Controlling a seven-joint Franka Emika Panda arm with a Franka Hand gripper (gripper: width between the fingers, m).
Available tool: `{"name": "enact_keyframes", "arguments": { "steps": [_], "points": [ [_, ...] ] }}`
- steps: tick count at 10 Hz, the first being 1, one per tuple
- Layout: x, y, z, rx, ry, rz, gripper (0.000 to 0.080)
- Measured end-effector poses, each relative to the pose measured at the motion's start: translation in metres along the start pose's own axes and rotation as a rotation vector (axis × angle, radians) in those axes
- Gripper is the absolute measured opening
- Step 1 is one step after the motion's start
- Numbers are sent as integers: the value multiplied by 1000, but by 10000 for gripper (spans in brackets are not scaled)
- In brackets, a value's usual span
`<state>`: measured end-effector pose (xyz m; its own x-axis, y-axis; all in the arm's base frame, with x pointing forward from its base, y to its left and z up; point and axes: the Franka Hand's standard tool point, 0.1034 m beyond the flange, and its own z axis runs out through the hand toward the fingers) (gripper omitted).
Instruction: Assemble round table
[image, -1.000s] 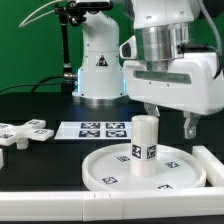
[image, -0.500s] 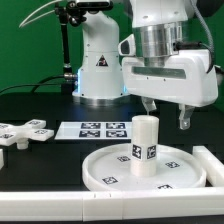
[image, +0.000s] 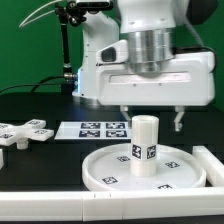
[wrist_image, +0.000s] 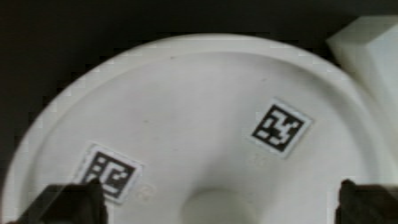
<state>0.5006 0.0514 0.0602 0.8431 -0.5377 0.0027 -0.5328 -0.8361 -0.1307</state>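
The large round disc (image: 100, 166) lies flat on the black table at the front. The short cylindrical leg (image: 146, 143) stands upright in its centre. My gripper (image: 150, 120) hangs behind the leg, open and empty. The cross-shaped foot piece (image: 25, 133) lies loose at the exterior view's left. In the wrist view the disc (wrist_image: 196, 100) fills the picture, with two tags on it. The leg's lower end shows as a blur between my dark fingertips (wrist_image: 63, 205). My gripper (wrist_image: 214, 205) holds nothing.
The marker board (image: 100, 129) lies flat behind the disc. A long white bar (image: 208, 160) lies at the disc's right and also shows in the wrist view (wrist_image: 365, 45). The arm's white base (image: 95, 70) stands at the back.
My gripper has moved toward the exterior view's left and turned, so that its fingers now stand behind the leg. The parts have not moved.
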Motion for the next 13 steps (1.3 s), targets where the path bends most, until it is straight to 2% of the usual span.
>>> {"name": "enact_keyframes", "arguments": {
  "steps": [1,4,5,7,8,9,13],
  "points": [
    [0,-3,1,-4,0,-108,649],
    [1,2,2,-8,-1,-361,649],
    [6,18,1,-17,-2,-478,649],
    [14,65,-9,-29,16,-514,649],
    [17,81,-12,-35,18,-530,649],
    [20,89,-13,-38,19,-518,649],
    [19,87,-12,-38,17,-515,649]
  ]
}}
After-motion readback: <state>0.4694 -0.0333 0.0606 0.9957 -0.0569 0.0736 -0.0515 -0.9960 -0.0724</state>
